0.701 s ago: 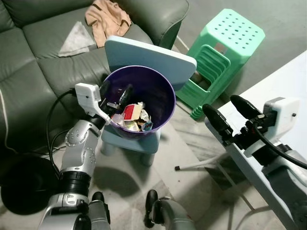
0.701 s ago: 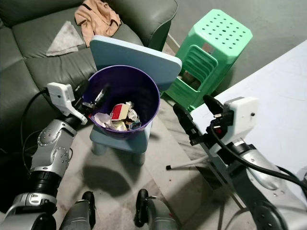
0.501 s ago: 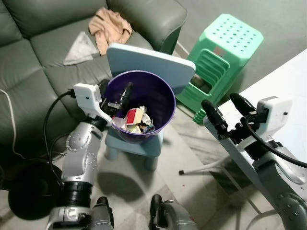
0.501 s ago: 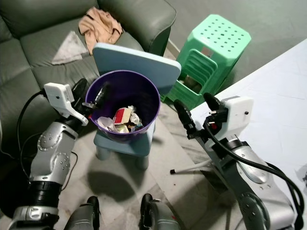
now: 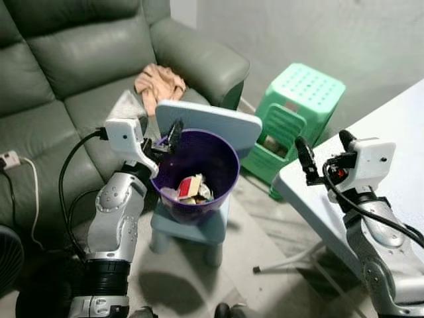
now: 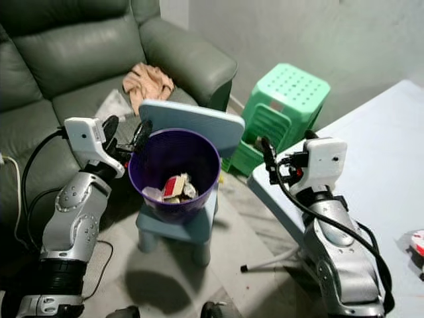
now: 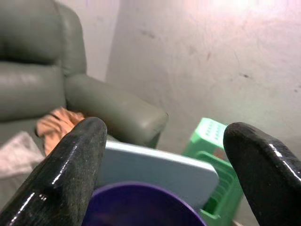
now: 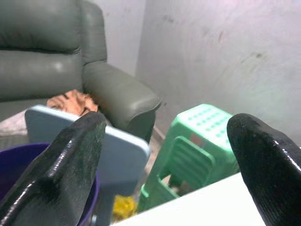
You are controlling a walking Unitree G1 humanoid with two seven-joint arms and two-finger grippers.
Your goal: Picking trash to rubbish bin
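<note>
A purple rubbish bin (image 5: 199, 159) stands on a small light-blue chair (image 5: 199, 228) in front of the sofa. Crumpled wrappers and paper trash (image 5: 191, 189) lie at its bottom. My left gripper (image 5: 161, 131) hovers at the bin's left rim, open and empty. In the left wrist view its wide-spread fingers (image 7: 77, 155) frame the bin's rim (image 7: 141, 200) and the chair's backrest (image 7: 157, 167). My right gripper (image 5: 322, 149) is open and empty, raised over the near corner of the white table (image 5: 391, 126), right of the bin.
A grey-green sofa (image 5: 66, 59) fills the left, with a peach cloth (image 5: 159, 83) on its seat. Stacked green stools (image 5: 301, 106) stand behind the bin. A red-and-white item (image 6: 417, 242) lies on the table. A cable and plug (image 5: 8, 159) lie on the sofa.
The whole view has shifted as the camera rose and tilted up. Both grippers stay open; the left one has lifted from inside the bin's mouth to its left rim.
</note>
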